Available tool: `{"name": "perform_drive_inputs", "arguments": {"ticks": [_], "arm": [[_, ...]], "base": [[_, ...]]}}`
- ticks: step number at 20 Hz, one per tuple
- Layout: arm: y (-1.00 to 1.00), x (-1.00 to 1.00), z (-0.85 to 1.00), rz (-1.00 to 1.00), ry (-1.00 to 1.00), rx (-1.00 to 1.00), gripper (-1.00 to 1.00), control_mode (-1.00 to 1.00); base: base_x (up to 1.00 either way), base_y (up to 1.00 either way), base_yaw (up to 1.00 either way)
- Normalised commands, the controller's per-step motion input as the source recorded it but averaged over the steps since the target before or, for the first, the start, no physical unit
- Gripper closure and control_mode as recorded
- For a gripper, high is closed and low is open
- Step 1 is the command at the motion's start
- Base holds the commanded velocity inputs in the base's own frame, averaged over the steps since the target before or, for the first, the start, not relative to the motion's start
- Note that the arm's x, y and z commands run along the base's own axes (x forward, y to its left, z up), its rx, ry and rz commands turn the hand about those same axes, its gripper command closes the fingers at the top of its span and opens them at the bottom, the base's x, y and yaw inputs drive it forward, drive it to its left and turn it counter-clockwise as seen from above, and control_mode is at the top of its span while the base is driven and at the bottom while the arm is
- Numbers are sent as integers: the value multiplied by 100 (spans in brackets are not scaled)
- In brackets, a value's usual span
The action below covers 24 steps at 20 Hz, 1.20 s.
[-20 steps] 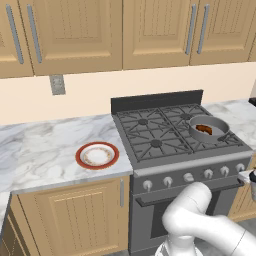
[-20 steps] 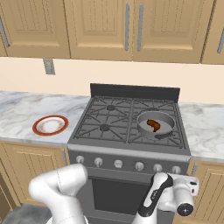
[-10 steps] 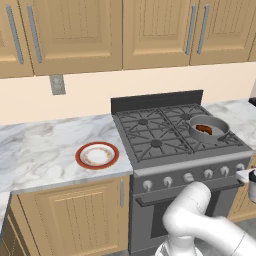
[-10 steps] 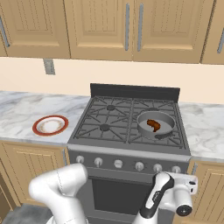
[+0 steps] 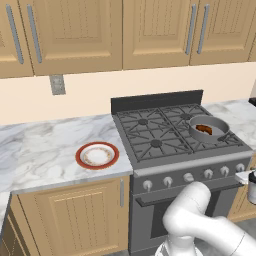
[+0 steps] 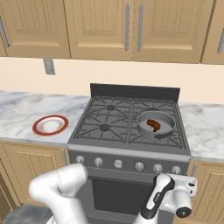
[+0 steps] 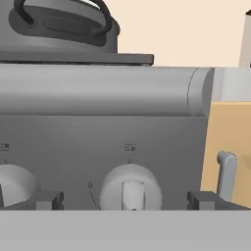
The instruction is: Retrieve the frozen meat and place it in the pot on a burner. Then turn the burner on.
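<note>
The grey pot (image 5: 220,131) (image 6: 166,129) stands on the stove's front right burner, with the reddish-brown frozen meat (image 5: 204,129) (image 6: 153,124) lying inside it. In the hand view the pot (image 7: 63,24) rises above the stove's front panel. My gripper (image 7: 126,200) (image 5: 252,184) (image 6: 183,186) hangs low before the right end of that panel. It is open, and its fingertips (image 7: 49,200) stand on either side of the rightmost knob (image 7: 130,188) (image 6: 176,169) without touching it. Nothing is held.
A red-rimmed white plate (image 5: 97,156) (image 6: 50,125) sits on the marble counter (image 5: 40,155) left of the stove. Another knob (image 7: 12,185) lies to the left. A wooden cabinet with a grey handle (image 7: 226,174) borders the stove on the right.
The hand has sunk slightly in front of the stove's right end. The pot, the meat and the plate have not moved.
</note>
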Motion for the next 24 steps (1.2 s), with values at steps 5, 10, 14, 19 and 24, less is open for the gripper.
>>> {"name": "perform_drive_inputs", "arguments": {"ticks": [5,10,14,19,24], "arm": [[0,2,-13,0,0,0,-100,-100],[0,5,-12,0,0,0,-100,-100],[-6,10,-16,0,0,0,-100,-100],[-8,10,-12,0,-2,0,-100,-100],[-2,7,-11,0,-4,0,-100,-100]], "base": [[0,0,0],[0,0,0],[0,0,0],[0,0,0],[0,0,0]]}}
